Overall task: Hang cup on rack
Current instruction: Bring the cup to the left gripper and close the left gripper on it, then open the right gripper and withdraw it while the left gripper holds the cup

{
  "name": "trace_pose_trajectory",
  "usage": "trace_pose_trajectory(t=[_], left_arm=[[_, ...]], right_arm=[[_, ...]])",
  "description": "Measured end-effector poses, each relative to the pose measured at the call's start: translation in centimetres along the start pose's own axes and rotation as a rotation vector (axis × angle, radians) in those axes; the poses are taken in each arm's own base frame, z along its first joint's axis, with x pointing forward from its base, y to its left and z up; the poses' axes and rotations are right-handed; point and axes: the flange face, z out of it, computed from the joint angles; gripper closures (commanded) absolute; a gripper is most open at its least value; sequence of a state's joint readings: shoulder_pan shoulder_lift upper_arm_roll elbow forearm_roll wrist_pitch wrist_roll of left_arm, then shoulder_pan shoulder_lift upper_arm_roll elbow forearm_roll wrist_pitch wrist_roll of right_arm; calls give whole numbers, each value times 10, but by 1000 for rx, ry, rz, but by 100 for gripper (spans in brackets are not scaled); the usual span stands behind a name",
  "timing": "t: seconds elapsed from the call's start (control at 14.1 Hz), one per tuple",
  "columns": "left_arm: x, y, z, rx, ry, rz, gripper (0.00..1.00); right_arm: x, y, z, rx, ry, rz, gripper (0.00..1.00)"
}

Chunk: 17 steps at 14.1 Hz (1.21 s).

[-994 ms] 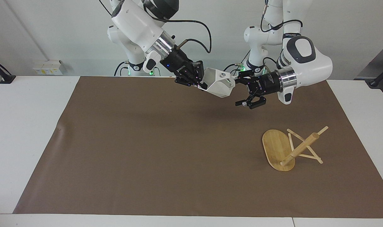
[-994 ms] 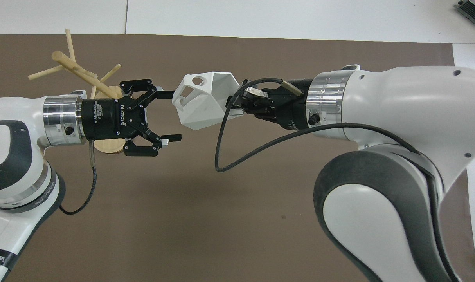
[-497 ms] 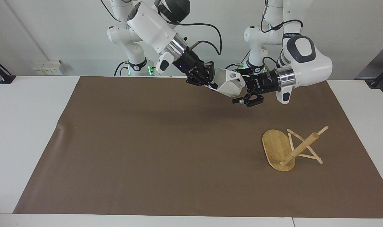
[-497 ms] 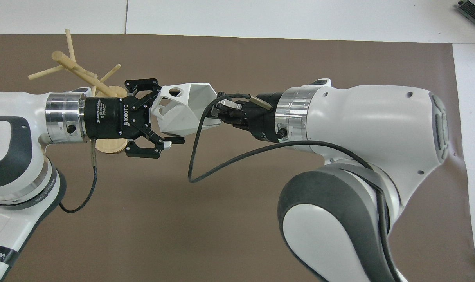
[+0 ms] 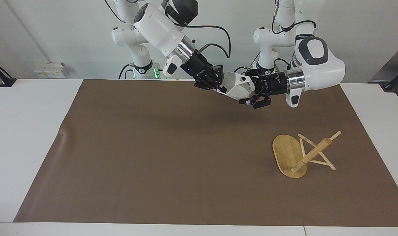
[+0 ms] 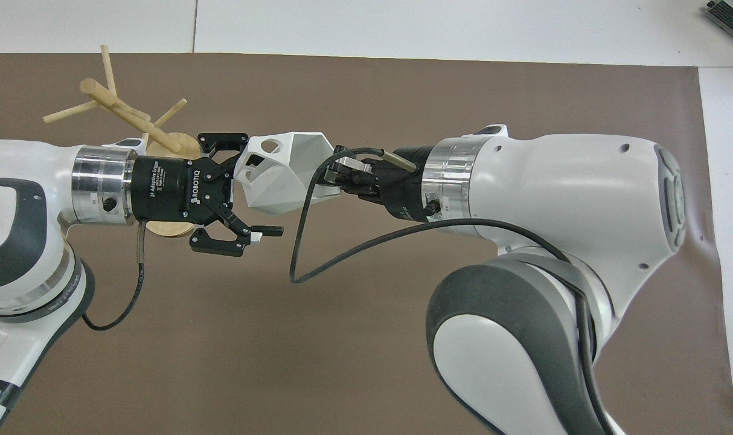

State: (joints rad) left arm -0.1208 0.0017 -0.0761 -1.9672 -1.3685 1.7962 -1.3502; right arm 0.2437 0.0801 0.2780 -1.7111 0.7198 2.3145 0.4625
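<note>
Trouble lay in the handover: my right gripper (image 5: 222, 88) was clamped on the cup (image 5: 239, 86) in the air over the mat (image 5: 153, 147), my left gripper (image 5: 251, 93) spread around its handle end, so releasing early would have dropped it, well apart from the rack (image 5: 295, 155).

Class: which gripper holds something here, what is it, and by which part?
The right gripper holds the cup by its rim wall, in mid-air. The left gripper is open around the cup's handle end, not gripping.
</note>
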Motion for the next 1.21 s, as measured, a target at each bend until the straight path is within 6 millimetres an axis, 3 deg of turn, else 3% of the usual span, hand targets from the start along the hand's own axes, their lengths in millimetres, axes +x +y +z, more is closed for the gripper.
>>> trace_pose_trajectory(t=[0.07,0.14,0.64,0.71,0.99,1.14,1.21], left_arm=[[1,0,-2,4,4,0,54],[2,1,-6,0,6,-1,100],[6,1,-16,18,-3,-9,100],[6,1,-17,18,-3,-10,100],[7,2,-21,19,-4,-13,100],[10,3,-28,17,6,-14,100],[11,3,-30,18,8,-15,100]], right_arm=[[0,0,0,0,-1,0,100],[-1,0,1,-4,-7,0,100],[-7,-3,3,-2,-22,-3,100],[-7,-3,3,-2,-23,-1,94],[-7,-2,3,-3,-22,3,53],[-4,2,3,-8,-20,10,22],[-3,4,3,-10,-20,14,0]])
